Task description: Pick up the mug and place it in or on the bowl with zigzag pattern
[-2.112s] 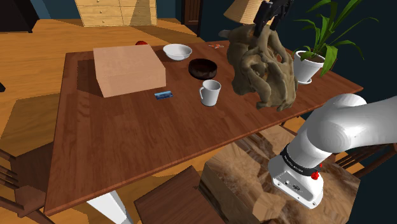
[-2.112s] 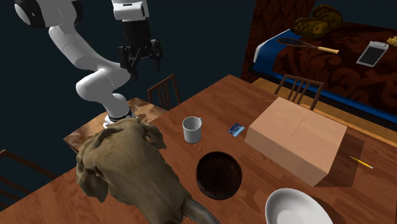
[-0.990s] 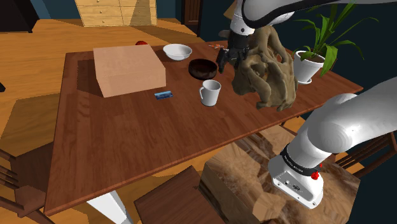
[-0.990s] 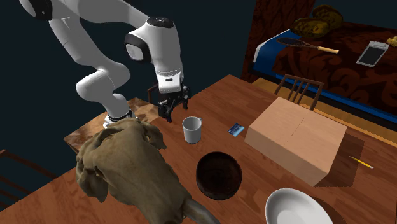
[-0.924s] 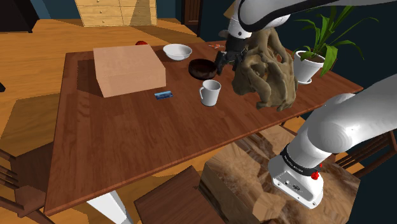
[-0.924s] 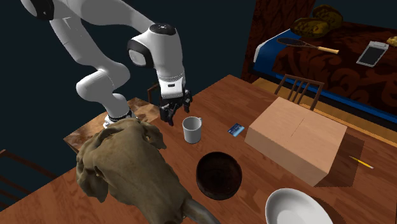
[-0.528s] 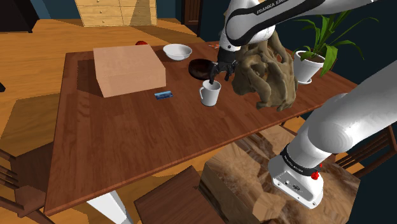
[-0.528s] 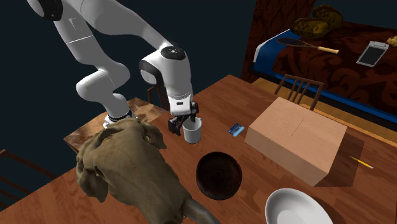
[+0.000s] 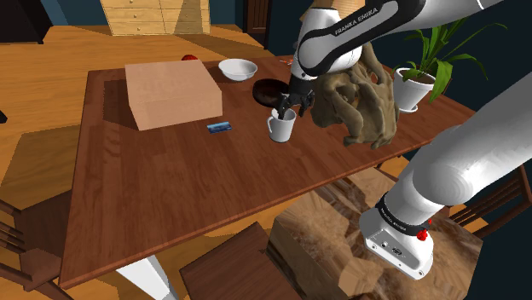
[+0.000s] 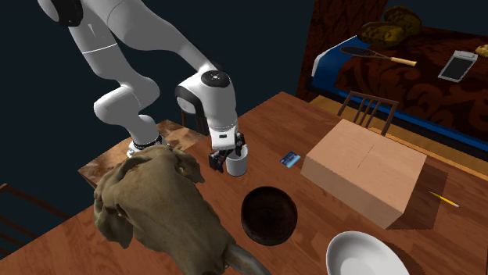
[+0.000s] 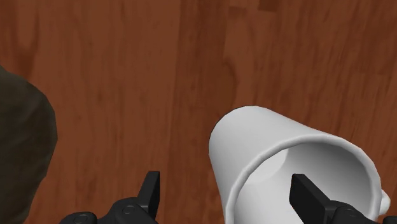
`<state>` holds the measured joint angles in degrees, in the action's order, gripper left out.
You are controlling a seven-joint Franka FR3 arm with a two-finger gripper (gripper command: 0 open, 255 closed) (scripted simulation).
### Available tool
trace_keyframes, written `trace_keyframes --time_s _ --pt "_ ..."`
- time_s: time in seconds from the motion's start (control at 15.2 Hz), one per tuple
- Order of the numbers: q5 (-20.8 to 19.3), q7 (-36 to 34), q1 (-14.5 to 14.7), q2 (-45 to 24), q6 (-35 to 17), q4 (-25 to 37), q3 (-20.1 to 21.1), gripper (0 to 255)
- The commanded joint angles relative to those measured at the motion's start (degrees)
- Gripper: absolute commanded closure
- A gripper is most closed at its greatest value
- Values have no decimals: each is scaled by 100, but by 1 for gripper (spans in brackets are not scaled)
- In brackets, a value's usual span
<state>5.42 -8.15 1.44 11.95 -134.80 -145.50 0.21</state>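
A white mug point(image 9: 280, 128) point(image 10: 237, 164) point(image 11: 280, 146) stands upright on the brown wooden table point(image 9: 170, 187). My black gripper point(image 9: 283, 109) point(image 10: 225, 158) point(image 11: 230, 194) is open and lowered onto the mug's rim. In the wrist view one finger point(image 11: 149, 188) hangs outside the mug's wall and the other finger point(image 11: 312, 197) is over its opening, neither pressing on it. A dark bowl point(image 9: 272, 91) point(image 10: 269, 215) sits just beyond the mug, and a white bowl point(image 9: 237, 69) point(image 10: 366, 258) farther back. I can make out no pattern on either.
A big brown skull-like sculpture point(image 9: 354, 94) point(image 10: 156, 207) stands close beside the mug and arm. A tan box point(image 9: 173, 92) point(image 10: 366, 168) and a small blue card point(image 9: 219, 127) point(image 10: 291, 159) lie on the table. A potted plant point(image 9: 418, 81) stands at the far corner.
The arm has come down from high above the sculpture to the mug. The gripper has dropped from beside the rim onto it, its fingers staying open.
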Motion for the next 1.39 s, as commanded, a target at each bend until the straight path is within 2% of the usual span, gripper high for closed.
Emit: trace_keyframes --time_s 0.0,0.26,0.33,0.92,1.32 --pt "2 1 1 -12 -17 -3 1 0" --pt "1 1 1 -12 -16 -3 0 0" --pt "1 1 1 -12 -16 -3 0 255" --pt "2 1 1 -12 -17 -3 1 255" --pt "-40 -49 -12 292 502 214 1 255"
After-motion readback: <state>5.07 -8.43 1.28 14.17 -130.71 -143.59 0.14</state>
